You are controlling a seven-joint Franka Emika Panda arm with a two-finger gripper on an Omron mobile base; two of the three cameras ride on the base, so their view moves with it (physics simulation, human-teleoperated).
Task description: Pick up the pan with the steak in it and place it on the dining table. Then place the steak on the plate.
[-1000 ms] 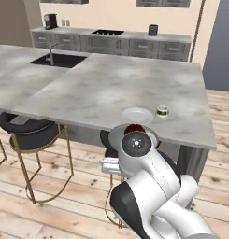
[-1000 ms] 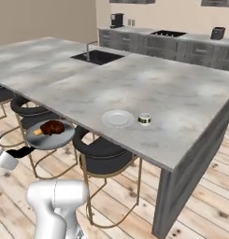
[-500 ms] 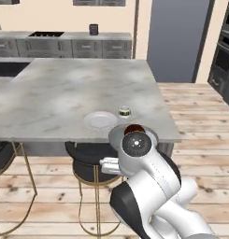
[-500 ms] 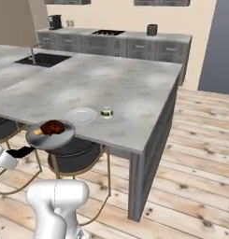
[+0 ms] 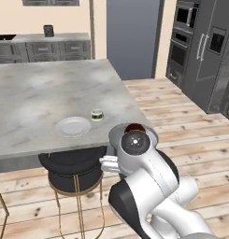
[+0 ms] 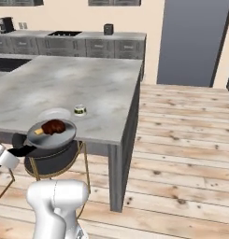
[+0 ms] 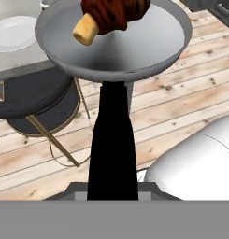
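Observation:
My gripper is shut on the black handle of the grey pan, which hangs level in the air. The dark reddish steak with its tan patch lies in the pan. In the left base view the steak peeks over my arm. The pan hovers at the near edge of the marble dining table, above a stool. The pale plate lies on the table just beyond the pan; it also shows from the left and from the hand.
A tiny green-banded cup stands right of the plate. A black stool with gold legs sits under the table edge. Tall dark ovens stand far right, grey counters at the back. Open wood floor spreads right of the table.
The whole picture has swung: the base has moved, and the table's right corner and the ovens have come into view. The pan with the steak stays in my gripper.

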